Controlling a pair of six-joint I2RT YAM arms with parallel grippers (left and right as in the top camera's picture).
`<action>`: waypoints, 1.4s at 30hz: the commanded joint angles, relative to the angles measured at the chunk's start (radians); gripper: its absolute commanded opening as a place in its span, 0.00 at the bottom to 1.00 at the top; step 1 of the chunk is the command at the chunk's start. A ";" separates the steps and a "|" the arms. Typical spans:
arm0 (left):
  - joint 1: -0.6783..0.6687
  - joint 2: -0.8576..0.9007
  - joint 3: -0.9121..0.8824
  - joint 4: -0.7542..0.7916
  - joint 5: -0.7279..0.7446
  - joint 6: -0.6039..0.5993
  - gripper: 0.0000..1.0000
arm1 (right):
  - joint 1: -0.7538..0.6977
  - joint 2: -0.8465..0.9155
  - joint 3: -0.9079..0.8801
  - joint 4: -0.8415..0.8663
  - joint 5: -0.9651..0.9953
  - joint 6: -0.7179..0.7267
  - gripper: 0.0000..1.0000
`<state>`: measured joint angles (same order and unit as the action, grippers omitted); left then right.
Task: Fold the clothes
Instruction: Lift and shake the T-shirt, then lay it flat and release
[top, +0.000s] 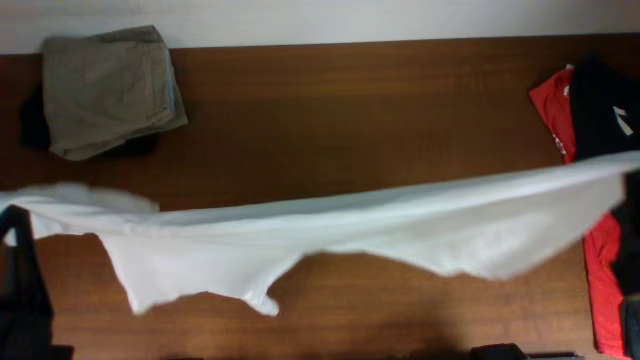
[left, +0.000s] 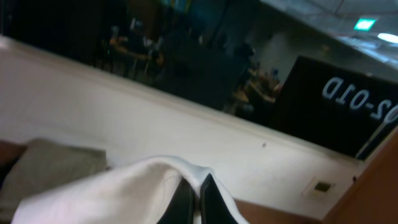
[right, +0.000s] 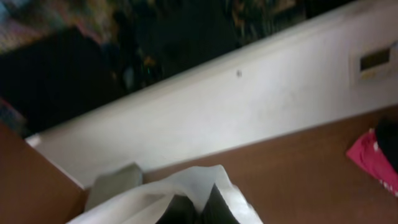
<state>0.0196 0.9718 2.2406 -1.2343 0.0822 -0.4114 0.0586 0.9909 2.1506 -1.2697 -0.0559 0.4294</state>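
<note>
The clothes are one white T-shirt (top: 330, 235), pulled out in a long band above the brown table (top: 350, 110) from the left edge to the right edge. Its lower part sags toward the front left. In the left wrist view my left gripper (left: 198, 186) is shut on a fold of the white fabric (left: 124, 193), which drapes over the dark fingers (left: 182, 202). In the right wrist view my right gripper (right: 198, 200) is shut on the other end of the shirt (right: 193, 180). The fabric hides both sets of fingertips. No print or label shows.
A folded khaki-grey garment (top: 110, 90) lies at the back left, on top of something dark. Red and black garments (top: 590, 110) lie along the right edge. My left arm (top: 20, 290) shows dark at the front left corner. A white wall runs behind the table.
</note>
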 joint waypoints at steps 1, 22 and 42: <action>0.001 0.098 0.034 0.061 -0.035 -0.022 0.00 | -0.009 0.011 0.050 -0.005 0.170 0.055 0.04; -0.046 1.494 0.034 0.403 -0.049 -0.020 0.75 | -0.236 1.207 0.049 0.174 0.216 0.018 1.00; -0.007 0.919 0.191 -0.454 -0.106 0.066 0.99 | -0.248 0.914 0.189 -0.386 -0.107 -0.107 0.98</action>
<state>-0.0086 2.0167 2.4298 -1.6306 0.0402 -0.3580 -0.1944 2.0354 2.3245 -1.6135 -0.2150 0.3321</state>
